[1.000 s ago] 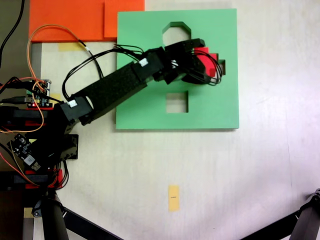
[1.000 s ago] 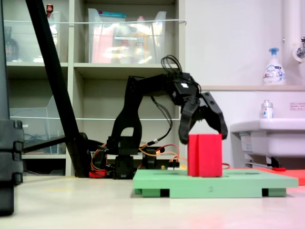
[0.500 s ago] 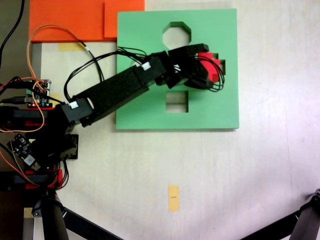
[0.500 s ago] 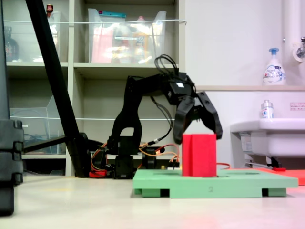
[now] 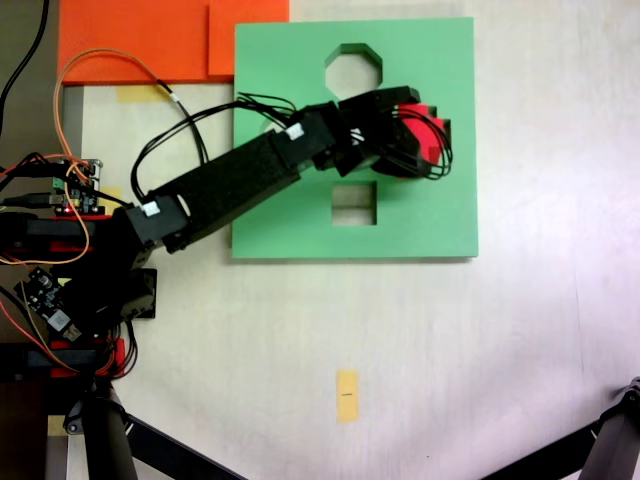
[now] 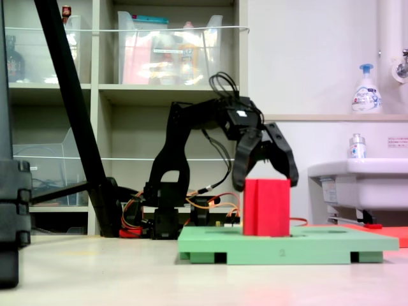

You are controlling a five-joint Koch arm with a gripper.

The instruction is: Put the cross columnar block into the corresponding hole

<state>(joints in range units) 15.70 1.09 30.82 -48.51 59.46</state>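
Black plastic links make up the arm [image 5: 235, 180], which starts from its base near the desk's [image 5: 450, 360] left edge in the first exterior view and reaches up and to the right across the green board [image 5: 290, 215]. Orange and black wires loop beside the base, and black wires run along the upper arm to the wrist. In the second exterior view the arm [image 6: 175, 150] rises from the base, bends forward at the elbow and turns its wrist down.

At its end the hand [image 6: 265, 182] points downward with its two fingers [image 6: 243, 167] spread wide apart, one on each side of the top of the red block [image 6: 266, 207]. The fingertips sit level with the block's upper corners. They touch it, and the hand grips the block.

The red block stands upright on the board [image 6: 287, 245], most of its height above the surface. From above, the red block [image 5: 428, 140] shows only at the hand's right side, near the board's right edge, where the cross-shaped hole [image 5: 444, 133] is cut. Most of that hole is hidden under the hand [image 5: 405, 135] and block, so how far the block sits in it cannot be told.

An octagonal hole [image 5: 352, 68] lies near the board's top edge, and a square hole [image 5: 354, 204] just below the hand.
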